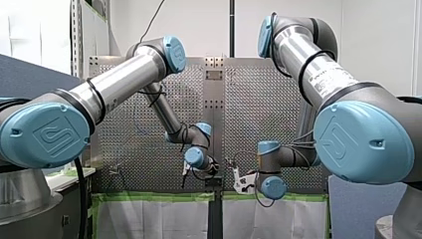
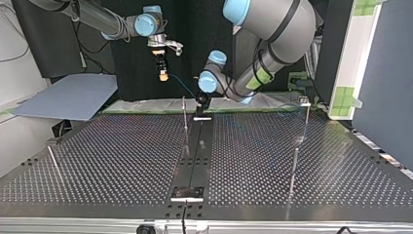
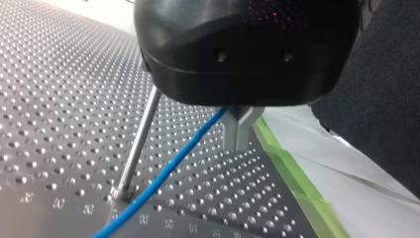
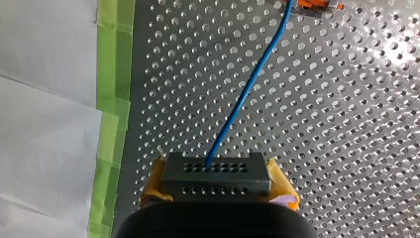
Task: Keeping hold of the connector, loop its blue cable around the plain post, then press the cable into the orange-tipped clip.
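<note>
My right gripper (image 4: 218, 191) clamps the dark grey perforated connector (image 4: 216, 174) between yellow pads (image 4: 281, 187) over the perforated metal worktop (image 4: 346, 129). Its blue cable (image 4: 247, 84) runs ahead toward the orange-tipped clip (image 4: 312, 5). My left gripper (image 3: 241, 144) pinches the cable just beside the plain metal post (image 3: 140, 141).

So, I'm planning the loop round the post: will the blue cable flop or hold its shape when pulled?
Probably semi-stiff: the blue cable runs nearly straight out of the connector in my right pincer. It looks thin, so likely light and easy to bend round the post, though it may spring back.
</note>
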